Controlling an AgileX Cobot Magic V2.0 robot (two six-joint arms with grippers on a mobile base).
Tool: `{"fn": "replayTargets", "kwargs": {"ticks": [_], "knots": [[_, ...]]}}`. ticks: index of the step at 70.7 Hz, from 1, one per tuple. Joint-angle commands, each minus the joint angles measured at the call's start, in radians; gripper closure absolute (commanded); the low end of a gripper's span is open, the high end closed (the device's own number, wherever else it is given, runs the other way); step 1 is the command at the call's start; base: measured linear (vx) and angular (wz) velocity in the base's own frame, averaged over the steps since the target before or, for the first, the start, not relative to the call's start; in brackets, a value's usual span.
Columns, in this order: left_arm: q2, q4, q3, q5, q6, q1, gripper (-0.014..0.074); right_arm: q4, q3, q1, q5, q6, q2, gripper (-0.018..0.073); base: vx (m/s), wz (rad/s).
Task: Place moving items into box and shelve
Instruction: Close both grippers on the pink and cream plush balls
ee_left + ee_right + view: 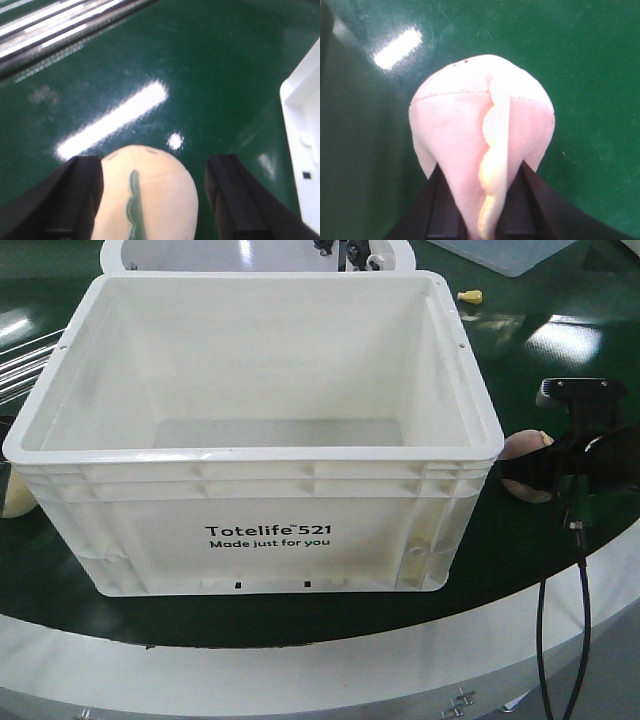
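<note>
White plastic first: the box [270,530] is a big rectangular crate with a ribbed rim and smooth walls. Black print on its front wall reads "Totelife 521", with "Made just for you" under it. It sits on the glossy dark green surface [560,580], close to the front edge and roughly mid-width.

The right gripper [537,468] is just off the box's right wall, toward the right edge of the surface. It's clamped on a pink lump [470,130] that is soft-looking and rounded, with a stitched seam across the top and a wavy pale yellow strip running down it. In the wrist view the black fingers [440,210] squeeze its narrow end from both sides. So that one is outside the box, beside its front right corner. Can't tell if it's resting on the surface or lifted.

The left gripper [155,200] is over by the left edge with its jaws spread wide. A cream lump [160,175] with a wavy green strip sits below them. It touches neither finger [75,200], and a gap of green shows before one of them.

Further back there's a small yellow bit [470,296] on the surface just behind the box's far right corner. A pale blue bin [520,255] stands at the far right, and shiny metal rails [25,360] run along the left.
</note>
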Motion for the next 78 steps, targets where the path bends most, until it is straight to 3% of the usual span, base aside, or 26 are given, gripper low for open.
{"fn": "replayTargets", "kwargs": {"ticks": [1,35,45,58,78], "knots": [[-0.013,-0.007,-0.030,-0.041,-0.010,0.000,0.0041,0.001,-0.026,-0.005,-0.044,-0.004,-0.033,0.0574,0.00,0.00],[0.108,-0.007,-0.030,0.007,-0.010,0.000,0.0055,0.001,-0.026,-0.005,-0.044,-0.004,-0.033,0.0574,0.00,0.00],[0.130,-0.007,-0.030,0.052,-0.010,0.000,0.0216,0.001,-0.026,-0.005,-0.045,-0.004,-0.033,0.0574,0.00,0.00],[0.133,-0.007,-0.030,0.080,-0.008,0.000,0.0625,0.001,-0.026,-0.005,-0.048,-0.005,-0.033,0.0574,0.00,0.00],[0.122,-0.008,-0.032,0.062,-0.010,0.000,0.0624,0.001,-0.026,-0.005,-0.056,-0.005,-0.033,0.0574,0.00,0.00]]}}
